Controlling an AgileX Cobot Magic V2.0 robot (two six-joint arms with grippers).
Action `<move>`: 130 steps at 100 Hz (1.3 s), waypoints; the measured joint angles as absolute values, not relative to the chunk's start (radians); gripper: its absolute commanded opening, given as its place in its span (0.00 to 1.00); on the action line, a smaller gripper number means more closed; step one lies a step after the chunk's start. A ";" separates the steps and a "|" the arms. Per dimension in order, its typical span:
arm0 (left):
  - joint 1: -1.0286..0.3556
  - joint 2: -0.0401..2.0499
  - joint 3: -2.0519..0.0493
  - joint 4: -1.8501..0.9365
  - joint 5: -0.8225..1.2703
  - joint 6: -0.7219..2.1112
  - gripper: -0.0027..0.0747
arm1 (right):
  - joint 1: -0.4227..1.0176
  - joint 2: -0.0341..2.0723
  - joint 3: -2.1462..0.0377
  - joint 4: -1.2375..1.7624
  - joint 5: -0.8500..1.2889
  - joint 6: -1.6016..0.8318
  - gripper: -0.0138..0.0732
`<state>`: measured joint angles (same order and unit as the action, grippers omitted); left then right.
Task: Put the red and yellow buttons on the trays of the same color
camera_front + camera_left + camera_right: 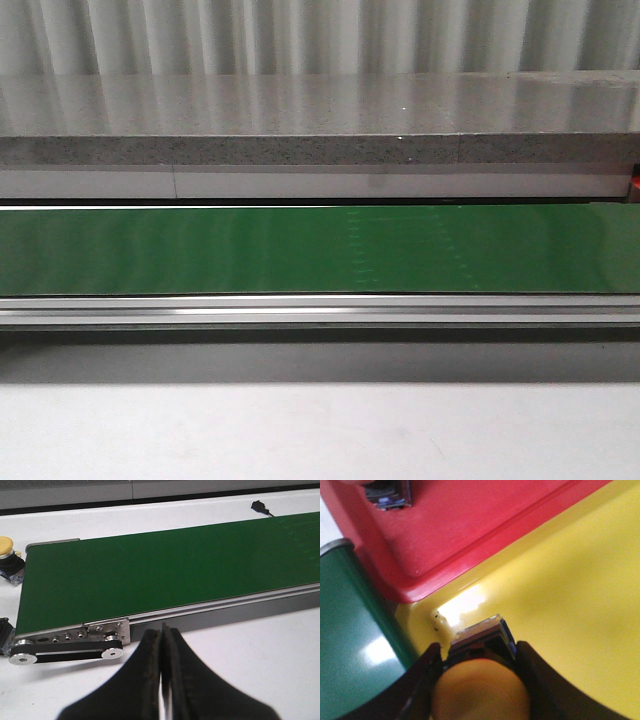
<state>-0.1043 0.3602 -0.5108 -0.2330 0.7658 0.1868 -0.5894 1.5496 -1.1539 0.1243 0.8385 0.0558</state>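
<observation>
My right gripper (479, 655) is shut on a yellow button (480, 690) with a dark base, held just above the yellow tray (580, 590) near its corner. Beside it lies the red tray (470, 525), with the dark base of another button (387, 492) at its far edge; only the edge of that button's red cap is in view. In the left wrist view my left gripper (161, 640) is shut with nothing in it, above the white table in front of the belt. A second yellow button (7, 555) stands on the table past the belt's end. Neither gripper shows in the front view.
The green conveyor belt (320, 250) runs across the table; its end roller and drive pulleys (65, 650) are near my left gripper. A grey stone ledge (320, 130) rises behind the belt. A small black plug (260, 506) lies on the table beyond the belt.
</observation>
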 measured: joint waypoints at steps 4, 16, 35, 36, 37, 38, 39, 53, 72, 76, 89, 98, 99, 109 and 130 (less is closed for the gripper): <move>-0.104 0.360 -0.511 -0.233 0.766 0.187 0.01 | -0.593 1.561 -1.153 0.134 0.825 0.057 0.35; -0.104 0.360 -0.511 -0.233 0.766 0.187 0.01 | -0.593 1.617 -1.153 0.152 0.803 0.057 0.35; -0.104 0.360 -0.511 -0.233 0.766 0.187 0.01 | -0.593 1.711 -1.152 0.173 0.755 0.058 0.35; -0.104 0.360 -0.511 -0.233 0.766 0.187 0.01 | -0.593 1.713 -1.152 0.175 0.754 0.058 0.35; -0.104 0.360 -0.511 -0.233 0.766 0.187 0.01 | -0.593 1.716 -1.152 0.174 0.752 0.058 0.35; -0.104 0.360 -0.511 -0.233 0.766 0.187 0.01 | -0.593 1.721 -1.152 0.174 0.751 0.060 0.35; -0.104 0.360 -0.511 -0.233 0.766 0.187 0.01 | -0.592 1.723 -1.152 0.177 0.749 0.060 0.35; -0.104 0.360 -0.511 -0.233 0.766 0.187 0.01 | -0.592 1.760 -1.152 0.181 0.741 0.060 0.37; -0.104 0.360 -0.511 -0.233 0.766 0.187 0.01 | -0.588 1.778 -1.152 0.187 0.741 0.060 0.74; -0.104 0.360 -0.511 -0.233 0.766 0.187 0.01 | -0.588 1.779 -1.152 0.189 0.741 0.060 0.81; -0.104 0.360 -0.511 -0.233 0.766 0.187 0.01 | -0.586 1.779 -1.152 0.189 0.764 0.060 0.81; -0.104 0.360 -0.511 -0.233 0.766 0.187 0.01 | -0.586 1.764 -1.152 0.189 0.784 0.060 0.78; -0.104 0.360 -0.511 -0.233 0.766 0.187 0.01 | -0.586 1.762 -1.152 0.189 0.783 0.060 0.78; -0.104 0.360 -0.511 -0.233 0.766 0.187 0.01 | -0.586 1.714 -1.152 0.187 0.787 0.060 0.73; -0.104 0.360 -0.511 -0.233 0.766 0.187 0.01 | -0.572 1.544 -1.152 0.185 0.817 0.053 0.54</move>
<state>-0.1043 0.3602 -0.5108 -0.2330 0.7658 0.1868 -0.5717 1.5436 -1.1516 0.1854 0.8175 0.0533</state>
